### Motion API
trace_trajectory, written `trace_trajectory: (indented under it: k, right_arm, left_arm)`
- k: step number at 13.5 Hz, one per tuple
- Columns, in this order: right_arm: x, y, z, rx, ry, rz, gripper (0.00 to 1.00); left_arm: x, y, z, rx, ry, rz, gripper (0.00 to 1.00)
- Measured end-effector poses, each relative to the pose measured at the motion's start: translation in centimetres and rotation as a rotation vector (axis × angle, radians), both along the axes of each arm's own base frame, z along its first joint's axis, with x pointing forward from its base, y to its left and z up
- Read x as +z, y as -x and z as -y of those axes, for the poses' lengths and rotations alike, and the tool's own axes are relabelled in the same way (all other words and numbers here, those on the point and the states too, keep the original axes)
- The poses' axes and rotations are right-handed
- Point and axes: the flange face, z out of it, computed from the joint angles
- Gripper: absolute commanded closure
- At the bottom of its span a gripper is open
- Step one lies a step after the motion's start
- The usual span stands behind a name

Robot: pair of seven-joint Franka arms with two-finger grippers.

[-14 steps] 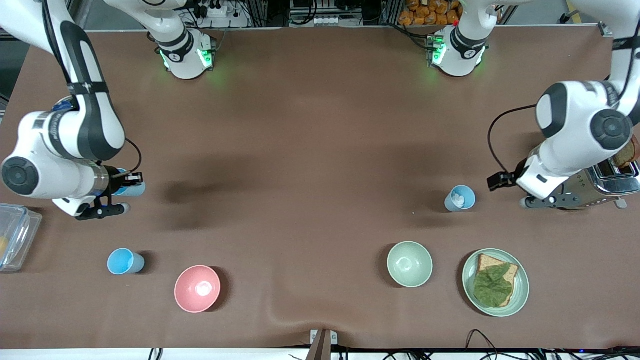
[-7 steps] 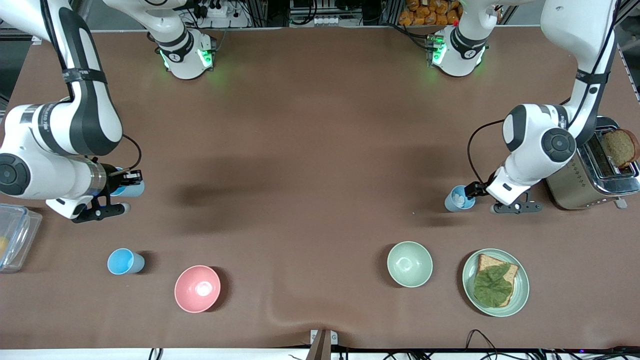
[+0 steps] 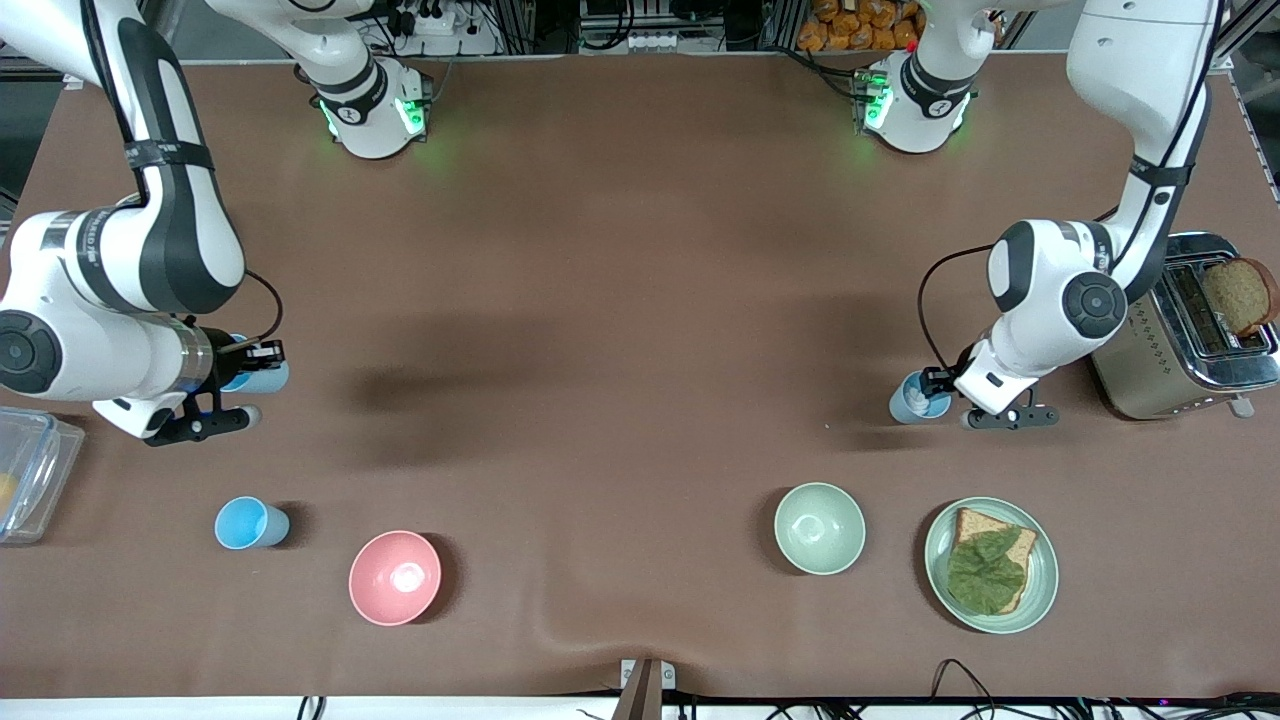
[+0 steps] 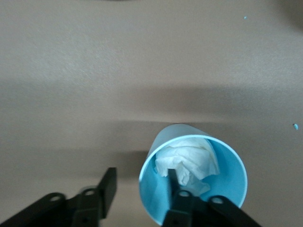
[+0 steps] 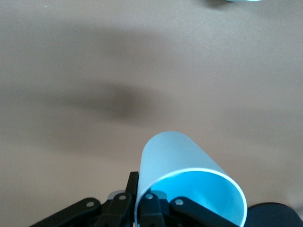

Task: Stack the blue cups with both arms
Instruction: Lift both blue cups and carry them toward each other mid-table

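Three light-blue cups are in view. My right gripper [image 3: 255,362] is shut on the wall of an empty blue cup [image 3: 270,380] and holds it over the table at the right arm's end. In the right wrist view the gripper [image 5: 139,191] pinches that cup's rim [image 5: 184,165]. A second blue cup [image 3: 250,523] stands nearer the front camera. My left gripper [image 3: 927,388] is open at a third blue cup [image 3: 905,405] that holds crumpled white paper [image 4: 187,158]. In the left wrist view the gripper [image 4: 140,185] straddles this cup's wall [image 4: 151,189], one finger inside and one outside.
A pink bowl [image 3: 394,577], a pale-green bowl [image 3: 819,527] and a green plate [image 3: 1040,590] with bread and a leaf sit nearer the front camera. A metal toaster [image 3: 1150,365] with bread stands at the left arm's end. A clear container [image 3: 25,470] sits at the right arm's end.
My left arm has come down at the paper-filled cup, with one finger now inside it. My right arm has barely moved with its cup.
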Motion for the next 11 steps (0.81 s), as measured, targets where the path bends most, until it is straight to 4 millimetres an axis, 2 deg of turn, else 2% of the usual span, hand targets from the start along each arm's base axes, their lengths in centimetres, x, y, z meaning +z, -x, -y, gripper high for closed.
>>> trace_trajectory:
  k: [4,6,8,11]
  right_arm:
    - [0.7,0.1,-1.8,0.022,0.001,0.001,1.0]
    - [1.8,0.1,-3.6,0.008,0.007,0.005,1.0]
    - [3.4,0.0,-5.4,-0.05,-0.019,-0.002,1.0]
    - [6.5,-0.4,-7.4,-0.119,-0.032,0.021,1.0]
  left_arm:
    - [-0.7,0.0,0.9,0.009,0.022,-0.007,1.0]
    - [-0.5,0.1,2.4,-0.013,0.034,-0.002,1.0]
    - [-0.1,0.3,5.4,-0.029,0.056,0.004,1.0]
    - [2.0,0.7,13.1,0.023,0.108,0.025,1.0]
